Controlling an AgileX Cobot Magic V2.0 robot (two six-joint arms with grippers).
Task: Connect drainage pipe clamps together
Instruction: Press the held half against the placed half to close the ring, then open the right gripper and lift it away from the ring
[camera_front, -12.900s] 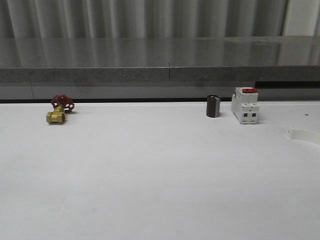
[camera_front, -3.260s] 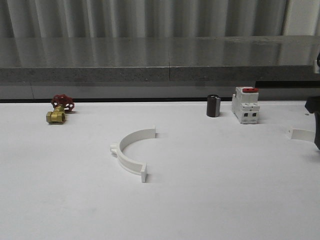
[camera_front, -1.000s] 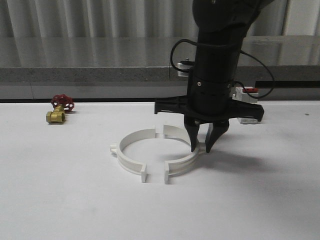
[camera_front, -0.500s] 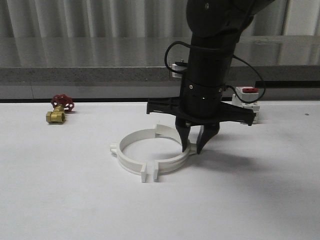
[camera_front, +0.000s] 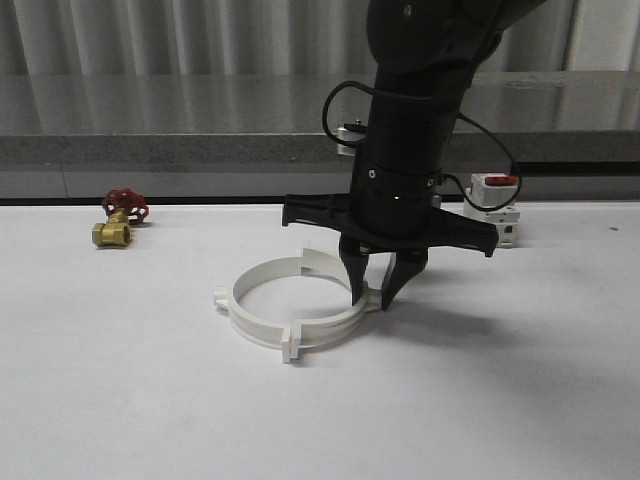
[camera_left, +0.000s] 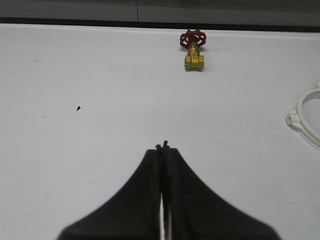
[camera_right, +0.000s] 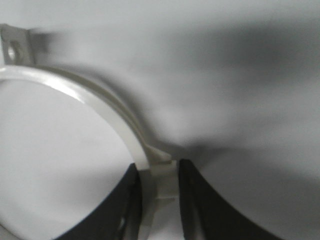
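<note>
Two white half-ring drainage pipe clamps lie on the table in the front view, forming one ring. The left half (camera_front: 243, 316) and the right half (camera_front: 336, 325) meet at their end tabs, front (camera_front: 292, 346) and back (camera_front: 304, 262). My right gripper (camera_front: 372, 296) points straight down at the ring's right side. In the right wrist view, my right gripper (camera_right: 159, 186) is shut on the right half's band and outer lug (camera_right: 161, 159). My left gripper (camera_left: 162, 148) is shut with nothing in it, hovering over bare table. A piece of the ring (camera_left: 306, 119) shows at the edge of that view.
A brass valve with a red handwheel (camera_front: 118, 222) sits at the back left, seen closer as the valve (camera_left: 194, 50) from the left wrist. A white breaker with a red top (camera_front: 496, 206) stands behind the right arm. A grey stone ledge (camera_front: 200, 135) bounds the table's far side.
My right gripper carried the right half leftward until its end tabs met those of the left half. The left half was nudged a little to the left.
</note>
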